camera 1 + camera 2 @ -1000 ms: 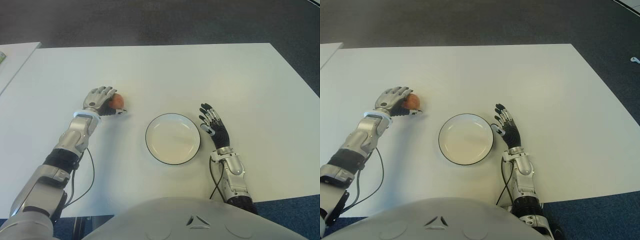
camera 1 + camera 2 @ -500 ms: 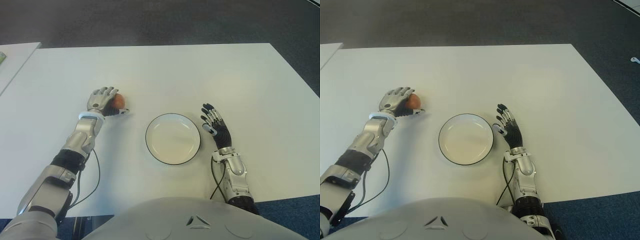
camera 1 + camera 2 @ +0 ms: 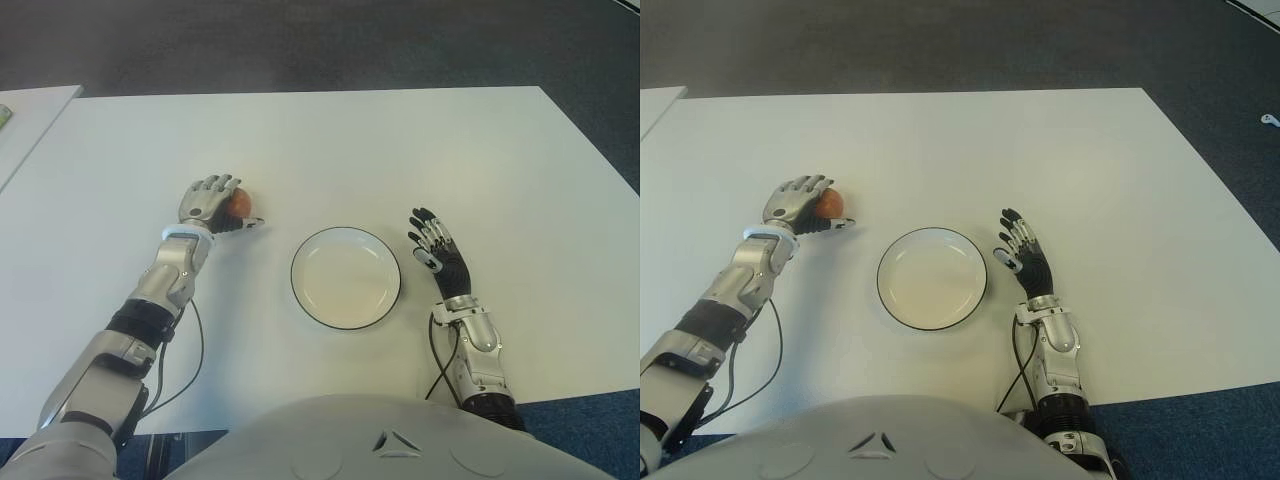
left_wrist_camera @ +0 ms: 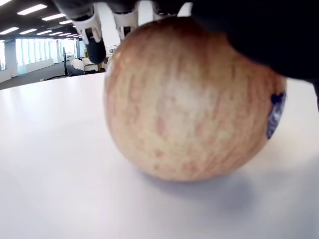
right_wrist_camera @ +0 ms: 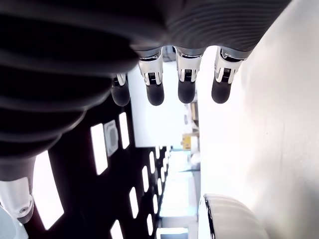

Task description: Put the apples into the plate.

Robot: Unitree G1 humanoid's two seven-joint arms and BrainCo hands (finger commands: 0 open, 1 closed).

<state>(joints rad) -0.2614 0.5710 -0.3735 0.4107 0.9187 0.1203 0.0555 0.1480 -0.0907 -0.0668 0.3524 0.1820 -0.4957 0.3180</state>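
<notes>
One reddish-yellow apple (image 3: 241, 201) sits on the white table (image 3: 400, 150), left of the plate; in the left wrist view the apple (image 4: 189, 99) rests on the tabletop and bears a small blue sticker. My left hand (image 3: 215, 205) is cupped over it, fingers reaching past its far left side and the thumb lying along its near side. The white plate (image 3: 346, 277) with a dark rim stands empty at the middle of the table's near half. My right hand (image 3: 435, 250) shows just right of the plate, fingers (image 5: 155, 92) straight and spread, holding nothing.
A second white table's corner (image 3: 30, 120) shows at the far left. A black cable (image 3: 196, 350) loops beside my left forearm. Dark carpet lies beyond the table's far edge.
My left hand has shifted slightly to the right around the apple and its forearm has swung. My right hand has slid a little right and nearer, away from the plate.
</notes>
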